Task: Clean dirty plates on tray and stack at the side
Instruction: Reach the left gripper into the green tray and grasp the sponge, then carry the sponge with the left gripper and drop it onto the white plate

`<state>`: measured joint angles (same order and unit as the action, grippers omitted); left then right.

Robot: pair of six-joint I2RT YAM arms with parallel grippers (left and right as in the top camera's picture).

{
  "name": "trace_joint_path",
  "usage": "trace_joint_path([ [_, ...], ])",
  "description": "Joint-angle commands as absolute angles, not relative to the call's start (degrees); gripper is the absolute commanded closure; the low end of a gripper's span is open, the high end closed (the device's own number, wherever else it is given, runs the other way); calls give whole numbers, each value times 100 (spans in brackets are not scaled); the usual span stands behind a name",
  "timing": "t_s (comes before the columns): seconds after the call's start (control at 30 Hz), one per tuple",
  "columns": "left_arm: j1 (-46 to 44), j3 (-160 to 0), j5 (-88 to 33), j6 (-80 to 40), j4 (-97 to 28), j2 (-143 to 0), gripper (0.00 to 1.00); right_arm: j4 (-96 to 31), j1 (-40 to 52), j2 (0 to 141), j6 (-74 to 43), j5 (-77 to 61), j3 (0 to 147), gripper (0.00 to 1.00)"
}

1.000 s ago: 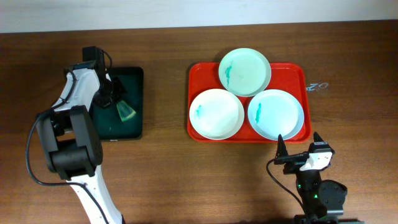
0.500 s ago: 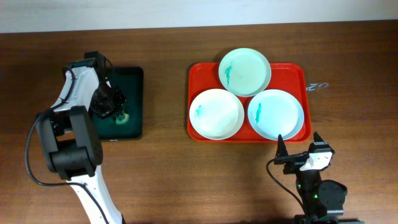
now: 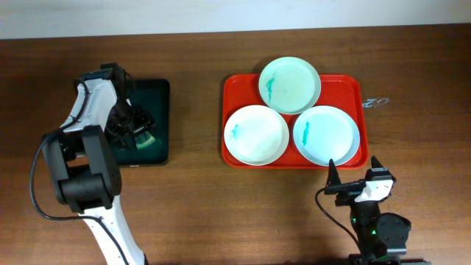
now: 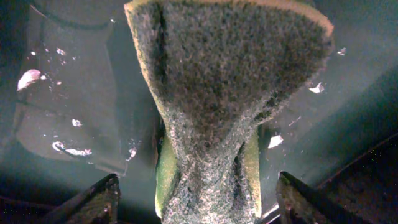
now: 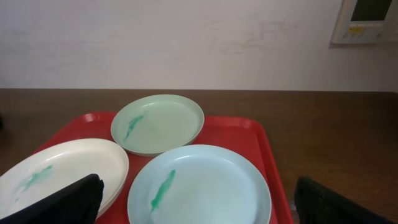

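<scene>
1. Red plastic: the tray [image 3: 346, 82] lies right of centre on the wooden surface [image 3: 199, 206], toward its far edge. It carries all three dirty plates: the far plate [image 3: 289, 85] at its far rim, and the left plate [image 3: 256, 135] and right plate [image 3: 326, 135] side by side along its near rim. Each shows a teal smear. None is wiped and none is stacked at the side.
2. Step in hand, as judged: fetching the wiping tool. The sponge [image 4: 230, 93] rests in the black tray [image 3: 158, 96] near the left edge of the surface.
3. The left gripper [image 3: 138, 132] is lowered into the black tray. Its jaws stand apart and straddle the sponge's narrow waist, with a dark gap on each side, so nothing is gripped.
4. The left arm reaches from the near-left corner toward the far edge, its wrist bent downward.
5. The right gripper [image 5: 198, 190] is held up at the near edge, right of centre. Its jaws are spread wide and empty, and it faces the tray, apart from the plates.
6. The next move calls for closing on the sponge, lifting it clear of the black tray's rim, and carrying it across to a smeared plate.
</scene>
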<state>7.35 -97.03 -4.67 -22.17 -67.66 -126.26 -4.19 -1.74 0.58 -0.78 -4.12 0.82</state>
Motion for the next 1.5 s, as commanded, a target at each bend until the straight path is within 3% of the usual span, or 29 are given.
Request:
trace_joint_path([
  [0.0, 714, -9692, -519, -2228, -6757, -12822, 19, -421, -200, 21, -43, -384, 32, 2],
  [0.07, 694, -9671, -569, -2226, -6785, -12936, 25, -421, -200, 21, -43, -384, 32, 2],
  [0.13, 692, -9671, -576, -2226, -6812, -12999, 50, -421, -200, 21, -43, -386, 32, 2],
  [0.2, 692, -9671, -574, -2226, -6818, -13004, 100, -421, -200, 21, -43, -386, 32, 2],
  [0.27, 692, -9673, -250, -2226, -6757, -13002, 100, -421, -200, 21, -43, -386, 32, 2],
  [0.3, 692, -9673, -69, -2226, -6702, -13002, 93, -421, -200, 21, -43, -386, 32, 2],
  [0.33, 692, -9673, 169, -2226, -6604, -13002, 52, -421, -200, 21, -43, -384, 32, 2],
  [0.37, 692, -9673, 460, -2224, -6495, -13002, 21, -421, -200, 21, -43, -386, 32, 2],
  [0.4, 692, -9673, 711, -2224, -6331, -13004, 0, -421, -200, 21, -43, -384, 32, 2],
  [0.57, 692, -9673, 1031, -2224, -5736, -13002, 2, -421, -200, 21, -43, -386, 32, 2],
  [0.6, 692, -9673, 1031, -2224, -5671, -13004, 16, -421, -200, 21, -43, -384, 32, 2],
  [0.63, 692, -9673, 1015, -2224, -5616, -13002, 59, -421, -200, 21, -43, -384, 32, 2],
  [0.67, 692, -9673, 1017, -2224, -5588, -13002, 95, -421, -200, 21, -43, -386, 32, 2],
  [0.7, 692, -9673, 1017, -2224, -5570, -13004, 100, -421, -200, 21, -43, -384, 32, 2],
  [0.77, 692, -9686, 1013, -2067, -5527, -13002, 100, -421, -200, 21, -40, -384, 32, 2],
  [0.8, 692, -9686, 989, -1964, -5579, -13002, 30, -421, -200, 21, -43, -386, 32, 2],
  [0.83, 692, -9686, 989, -1966, -5704, -13002, 1, -421, -200, 21, -40, -386, 32, 2],
  [1.0, 692, -9686, 534, -1966, -6539, -13002, 1, -421, -200, 21, -43, -384, 32, 2],
  [1.03, 692, -9686, 537, -1968, -6541, -13002, 26, -421, -200, 21, -43, -386, 32, 2],
  [1.07, 692, -9686, 539, -1968, -6495, -13002, 59, -421, -200, 21, -43, -384, 32, 2],
  [1.13, 698, -9732, 591, -1966, -6451, -13002, 83, -421, -200, 21, -43, -386, 32, 2],
  [1.17, 703, -9828, 720, -1968, -6466, -13002, 100, -421, -200, 21, -43, -384, 32, 1],
  [1.47, 690, -13117, 467, -1966, -9002, -12999, 100, -421, -200, 21, -43, -384, 32, 2],
])
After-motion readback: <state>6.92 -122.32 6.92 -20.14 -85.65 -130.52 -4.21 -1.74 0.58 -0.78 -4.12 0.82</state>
